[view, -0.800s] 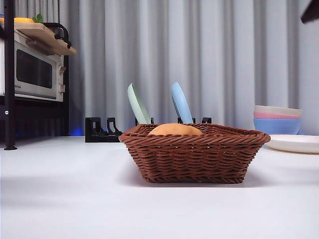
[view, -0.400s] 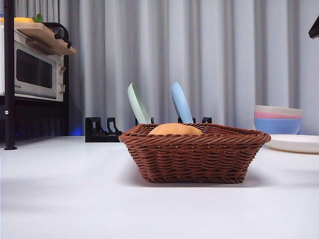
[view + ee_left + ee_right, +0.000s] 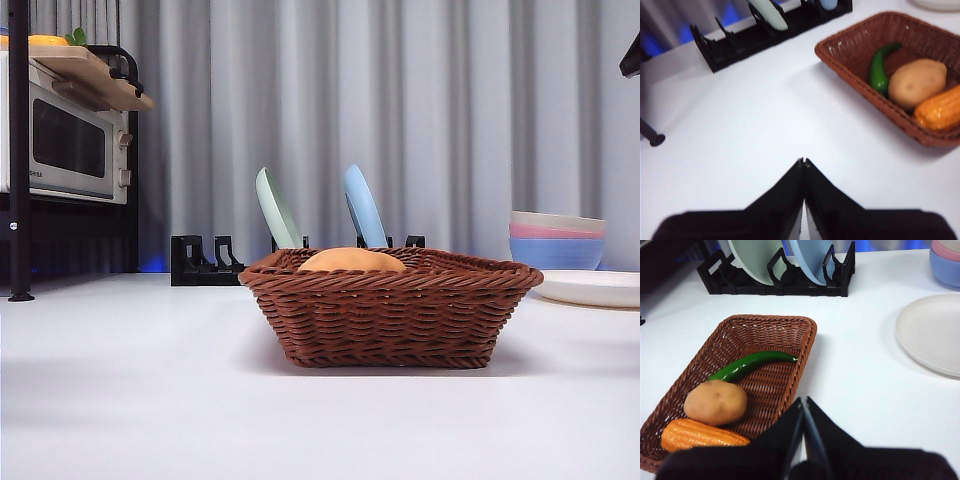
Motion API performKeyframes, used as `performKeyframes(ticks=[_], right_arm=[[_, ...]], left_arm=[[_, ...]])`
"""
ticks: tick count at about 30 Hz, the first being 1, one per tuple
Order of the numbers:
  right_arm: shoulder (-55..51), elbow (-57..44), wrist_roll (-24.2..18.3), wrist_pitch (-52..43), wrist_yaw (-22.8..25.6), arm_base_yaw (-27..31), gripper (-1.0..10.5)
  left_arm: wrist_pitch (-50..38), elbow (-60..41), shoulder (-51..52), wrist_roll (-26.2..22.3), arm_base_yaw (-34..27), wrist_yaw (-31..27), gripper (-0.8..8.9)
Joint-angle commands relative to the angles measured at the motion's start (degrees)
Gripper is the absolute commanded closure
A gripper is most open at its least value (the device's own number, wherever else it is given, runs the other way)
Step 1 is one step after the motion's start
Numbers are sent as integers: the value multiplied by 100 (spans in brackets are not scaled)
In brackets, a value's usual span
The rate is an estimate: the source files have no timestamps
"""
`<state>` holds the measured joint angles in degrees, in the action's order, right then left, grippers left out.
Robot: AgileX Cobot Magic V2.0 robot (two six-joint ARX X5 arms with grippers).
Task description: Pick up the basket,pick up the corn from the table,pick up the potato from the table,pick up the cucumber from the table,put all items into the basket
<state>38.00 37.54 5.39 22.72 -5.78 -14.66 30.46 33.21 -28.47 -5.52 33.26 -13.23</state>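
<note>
The right tool hangs with its two black jaws pressed together and nothing between them, by the near short end of the brown woven wicker basket, which lies just ahead of it with its long axis running away from the tool toward the dish rack. The left tool is likewise closed and empty, over bare white tabletop, with the basket well off to one side; by my reading the right arm is the nearer of the two. Inside the basket all three vegetables lie along its length: the glossy dark green tapered cucumber toward the far end, the smooth tan oval potato in the middle touching it, and the ridged orange-yellow corn at the end nearest the tool, just beside the potato. Nothing of the task is left on the tabletop, so the loading looks finished. From the front, only the potato's crown shows over the braided rim. The surface is flat, matte and white, with open room around the basket; a black dish rack holding pale green and blue plates stands behind, a cream plate lies apart to one side and stacked pastel bowls beyond it
</note>
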Motion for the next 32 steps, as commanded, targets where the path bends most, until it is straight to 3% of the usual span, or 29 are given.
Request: performKeyframes(ticks=[1, 6, 13, 17, 24, 32], right_arm=[[-9, -31, 57, -28, 17, -4, 945], [-9, -31, 57, -31, 20, -4, 945], [-9, -31, 57, -28, 20, -4, 945], [-7, -31, 57, -28, 20, -4, 945], [-9, -31, 57, -28, 20, -4, 945], [-9, -31, 57, -28, 17, -4, 945]], left_arm=[[-2, -26, 328, -87, -179, 35, 816], [-785, -463, 1029, -7, -997, 748, 816], [-2249, -1926, 1950, -2, -2385, 1497, 816], [-2404, -2557, 2291, 0, -2920, 1528, 816], [-2400, -3084, 2680, 127, -3348, 1515, 816], [-2022, -3305, 2837, 251, -3416, 1513, 816]])
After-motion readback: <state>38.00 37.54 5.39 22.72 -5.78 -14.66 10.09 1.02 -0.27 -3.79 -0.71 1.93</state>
